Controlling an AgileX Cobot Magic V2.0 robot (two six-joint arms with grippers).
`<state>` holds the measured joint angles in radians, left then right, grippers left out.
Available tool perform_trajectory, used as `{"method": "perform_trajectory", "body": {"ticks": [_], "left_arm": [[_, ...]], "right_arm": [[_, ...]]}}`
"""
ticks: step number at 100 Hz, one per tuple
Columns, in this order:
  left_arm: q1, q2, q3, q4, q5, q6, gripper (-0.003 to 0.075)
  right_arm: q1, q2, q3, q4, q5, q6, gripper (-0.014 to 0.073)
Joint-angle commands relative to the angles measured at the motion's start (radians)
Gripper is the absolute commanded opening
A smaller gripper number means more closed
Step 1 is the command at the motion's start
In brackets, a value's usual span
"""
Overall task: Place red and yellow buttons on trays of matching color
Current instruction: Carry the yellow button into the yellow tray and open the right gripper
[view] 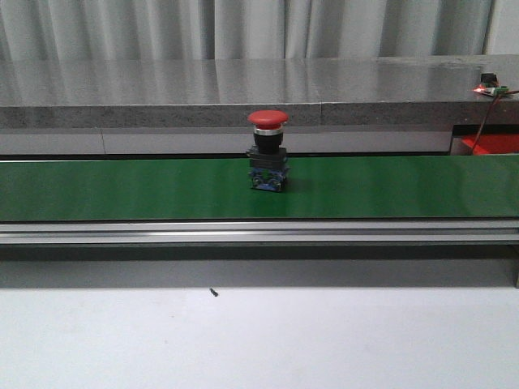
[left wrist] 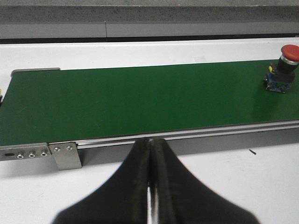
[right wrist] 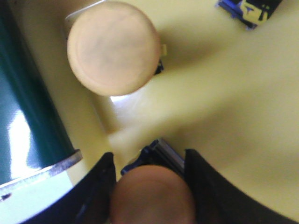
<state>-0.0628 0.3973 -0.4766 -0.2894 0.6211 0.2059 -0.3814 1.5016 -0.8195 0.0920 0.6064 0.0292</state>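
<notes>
A red button (view: 268,150) stands upright on the green belt (view: 122,190); in the left wrist view the red button (left wrist: 282,70) is far off to one side. My left gripper (left wrist: 150,142) is shut and empty, over the white table just short of the belt's rail. My right gripper (right wrist: 149,156) is shut on a yellow button (right wrist: 153,196), its cap shadowed, low over the yellow tray (right wrist: 233,107). Another yellow button (right wrist: 113,46) stands upright on that tray, and a third lies tipped (right wrist: 250,10) at its far part. Neither gripper shows in the front view.
A red tray (view: 491,144) peeks in at the belt's far right end. The belt's roller end (right wrist: 28,116) lies right beside the yellow tray. A grey ledge (view: 243,89) and curtain run behind the belt. White table (view: 259,340) lies in front.
</notes>
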Motion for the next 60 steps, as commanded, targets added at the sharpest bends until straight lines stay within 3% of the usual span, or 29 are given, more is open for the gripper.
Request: {"method": "perform_trajectory", "body": {"ticks": [1,11,35,60], "left_arm": [[-0.007,0.008,-0.026,-0.021,-0.064,-0.011,-0.0020],[-0.007,0.008,-0.026,-0.021,-0.064,-0.011,-0.0020],[-0.007,0.008,-0.026,-0.021,-0.064,-0.011,-0.0020],[-0.007,0.008,-0.026,-0.021,-0.064,-0.011,-0.0020]], "right_arm": [[-0.007,-0.027,-0.024,-0.003,-0.036,0.000,0.0409],[-0.007,-0.033,-0.024,-0.003,-0.040,0.001,0.0497],[-0.006,-0.107,-0.025,-0.018,-0.040,0.003,0.0484],[0.044,-0.241,-0.035,-0.049,0.062,-0.006,0.0484]]}}
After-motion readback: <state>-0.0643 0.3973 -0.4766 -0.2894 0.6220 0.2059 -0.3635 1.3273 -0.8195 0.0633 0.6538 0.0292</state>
